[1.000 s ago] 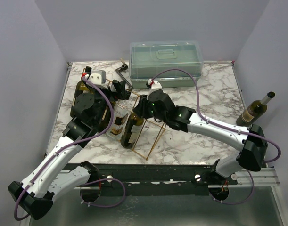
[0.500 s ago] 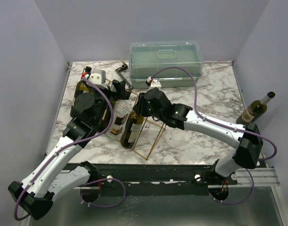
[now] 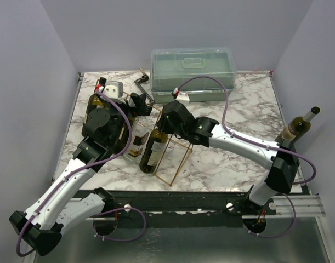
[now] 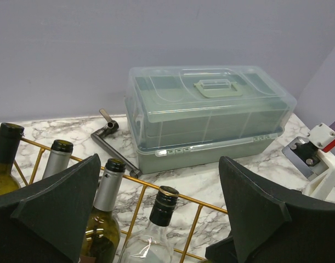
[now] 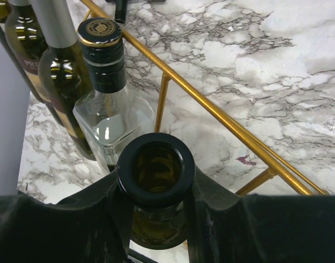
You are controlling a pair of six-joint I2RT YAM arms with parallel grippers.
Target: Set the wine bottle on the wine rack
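Wine bottle barely shifted in the wine rack while my right pincer, clamped on its neck, edged left: probably seated, release next; left pincer open.

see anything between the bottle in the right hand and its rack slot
Nothing visible. The right hand grips the wine bottle by its neck, among the wine rack bars; the clear bottle sits beside it.

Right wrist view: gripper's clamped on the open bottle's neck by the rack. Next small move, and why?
Probably open the right gripper slowly and let go. It clamps the neck of the uncorked wine bottle, whose body in the top view seems to lie in the wine rack beside the clear bottle. Whether the wires fully bear it I cannot tell.
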